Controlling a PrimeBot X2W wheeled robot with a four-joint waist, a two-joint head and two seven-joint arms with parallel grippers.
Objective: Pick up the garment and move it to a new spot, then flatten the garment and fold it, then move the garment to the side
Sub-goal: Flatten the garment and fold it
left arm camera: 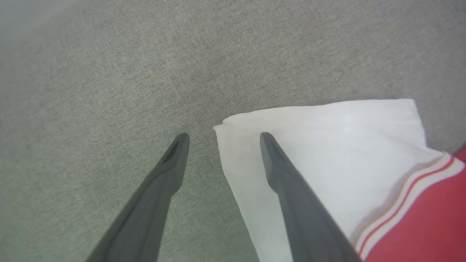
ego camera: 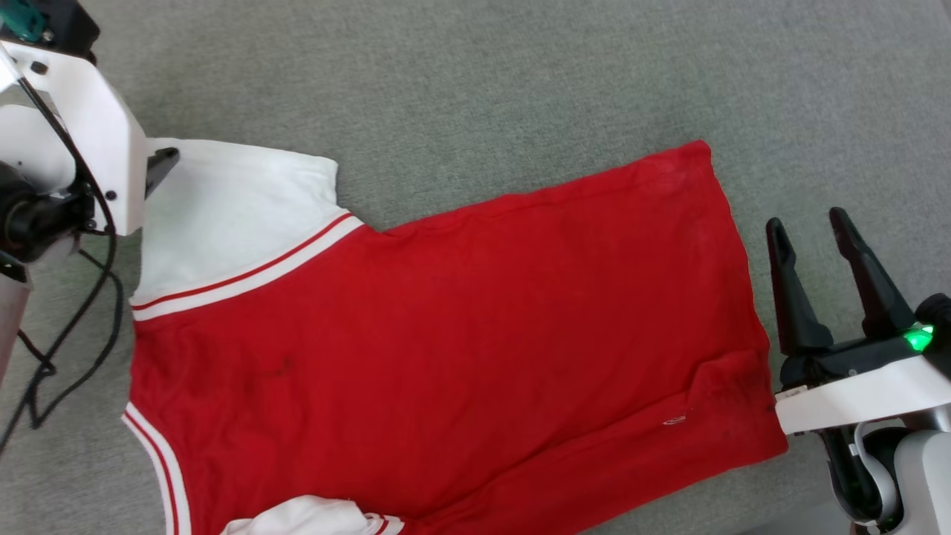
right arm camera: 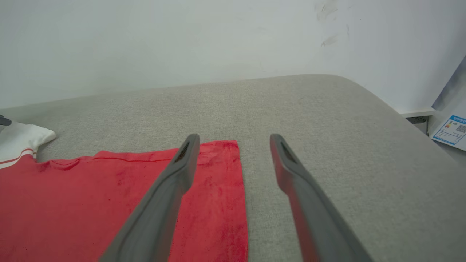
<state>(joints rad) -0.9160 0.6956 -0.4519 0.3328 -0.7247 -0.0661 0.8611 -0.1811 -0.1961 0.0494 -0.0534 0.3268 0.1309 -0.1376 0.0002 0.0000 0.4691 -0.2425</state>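
The garment (ego camera: 446, 312) lies spread flat on the grey cushion, plain red side up, with its hem toward the right. One white sleeve (ego camera: 230, 215) points to the upper left; a second white sleeve (ego camera: 297, 516) is tucked at the bottom edge. My left gripper (left arm camera: 224, 136) hovers open over the outer corner of the upper sleeve (left arm camera: 327, 145), one finger above the cloth and one above the cushion. Just off the hem, my right gripper (ego camera: 808, 221) is open; in the right wrist view the right gripper (right arm camera: 235, 137) straddles the garment's (right arm camera: 91, 196) far hem corner. Neither holds anything.
The grey upholstered surface (ego camera: 475, 74) extends beyond the garment at the top and right. Its rounded edge (right arm camera: 382, 98) meets a white wall (right arm camera: 182, 36). A black cable (ego camera: 74, 334) hangs from my left arm. A labelled sheet (right arm camera: 451, 131) leans at the far right.
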